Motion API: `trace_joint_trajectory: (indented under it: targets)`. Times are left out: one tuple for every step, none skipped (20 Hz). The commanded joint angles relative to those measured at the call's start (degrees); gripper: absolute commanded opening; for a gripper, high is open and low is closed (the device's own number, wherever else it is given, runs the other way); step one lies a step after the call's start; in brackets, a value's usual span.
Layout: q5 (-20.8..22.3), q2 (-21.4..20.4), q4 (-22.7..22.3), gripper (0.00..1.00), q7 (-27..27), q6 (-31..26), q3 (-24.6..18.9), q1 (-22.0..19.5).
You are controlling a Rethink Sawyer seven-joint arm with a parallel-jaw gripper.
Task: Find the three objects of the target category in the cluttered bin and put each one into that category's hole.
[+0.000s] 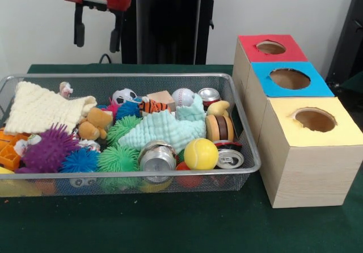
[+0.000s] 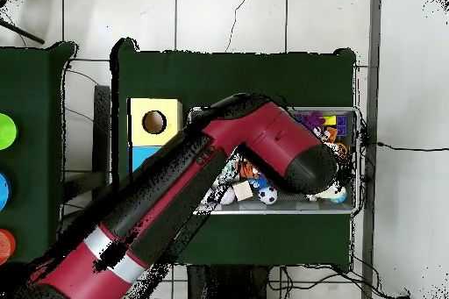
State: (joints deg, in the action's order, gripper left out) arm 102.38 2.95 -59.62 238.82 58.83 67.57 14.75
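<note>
My gripper (image 1: 97,33) hangs high above the left back part of the wire bin (image 1: 244,145), open, its two black fingers (image 1: 79,30) apart with nothing between them. The bin holds a jumble: three metal cans (image 1: 157,157) (image 1: 229,159) (image 1: 209,95), a yellow tennis ball (image 1: 201,154), a baseball (image 1: 182,97), a small soccer ball (image 1: 124,96), spiky rubber balls in green (image 1: 118,159), blue (image 1: 79,160) and purple (image 1: 48,148), a mint cloth (image 1: 164,129) and a cream cloth (image 1: 39,110). In the overhead view the arm (image 2: 263,142) covers most of the bin (image 2: 354,164).
Right of the bin stand three wooden boxes with round holes, topped red (image 1: 271,47), blue (image 1: 290,78) and yellow (image 1: 315,119). A teddy bear (image 1: 93,123), a tiger toy (image 1: 152,105) and a wooden block (image 1: 163,98) also lie in the bin. The overhead view shows the yellow box (image 2: 154,122).
</note>
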Motion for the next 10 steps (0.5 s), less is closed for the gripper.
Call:
trace_joint_trajectory:
  targets:
    - [-5.25,4.28,4.48,1.0,17.34,-0.7,-5.3,1.88]
    - [-5.54,4.32,4.62,1.0,17.41,-0.81,-5.43,2.21]
    - [-5.99,4.24,4.78,1.0,17.49,-1.17,-5.57,2.35]
    - [-6.65,4.17,5.21,1.0,18.05,-1.65,-5.71,2.52]
    - [-6.86,4.22,5.43,1.0,18.23,-1.63,-5.69,2.7]
    - [-6.44,4.69,5.85,1.0,18.86,-0.78,-5.28,2.92]
    - [-6.02,5.16,6.27,1.0,19.49,0.06,-4.87,3.14]
    - [-6.07,5.63,6.86,1.0,20.92,0.23,-4.38,3.26]
    - [-6.15,5.88,7.17,1.0,21.72,0.34,-4.11,3.39]
    - [-6.36,6.08,7.24,1.0,22.38,0.17,-3.85,3.54]
